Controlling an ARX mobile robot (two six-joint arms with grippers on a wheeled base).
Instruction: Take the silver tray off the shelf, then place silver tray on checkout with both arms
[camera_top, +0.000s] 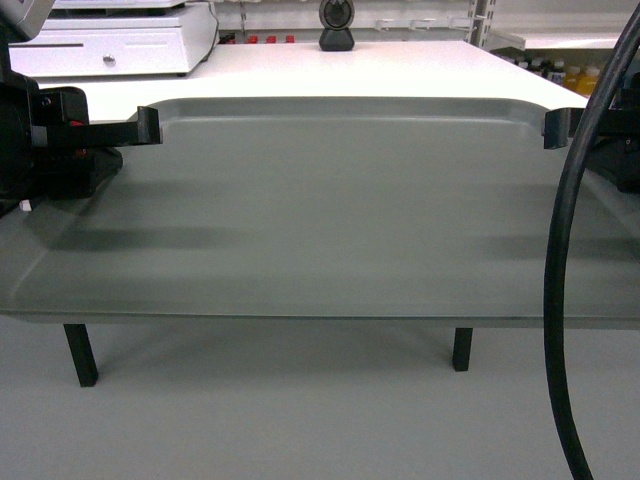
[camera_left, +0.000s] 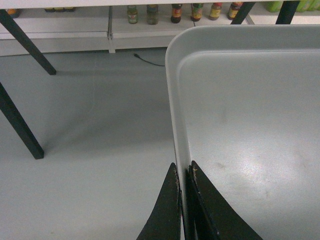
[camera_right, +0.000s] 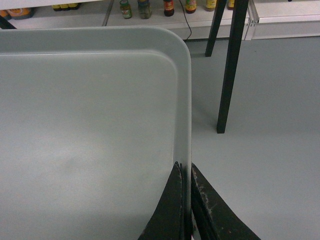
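The silver tray (camera_top: 330, 210) hangs level in the air, filling the head view in front of the white checkout (camera_top: 340, 70). On the tray's left rim my left gripper (camera_top: 148, 124) is shut; the left wrist view shows its jaws (camera_left: 183, 167) pinching that rim (camera_left: 175, 115). My right gripper (camera_top: 556, 128) is shut on the right rim, and the right wrist view has it (camera_right: 184, 167) clamped over the edge of the tray (camera_right: 90, 130). The shelf the tray came from is out of view.
A white cash drawer (camera_top: 120, 45) sits at the checkout's back left, a black camera (camera_top: 337, 25) at its back middle. Black table legs (camera_top: 80, 353) stand on the grey floor below. Shelves of bottles (camera_left: 175, 12) run behind. A thick black cable (camera_top: 562, 260) hangs at right.
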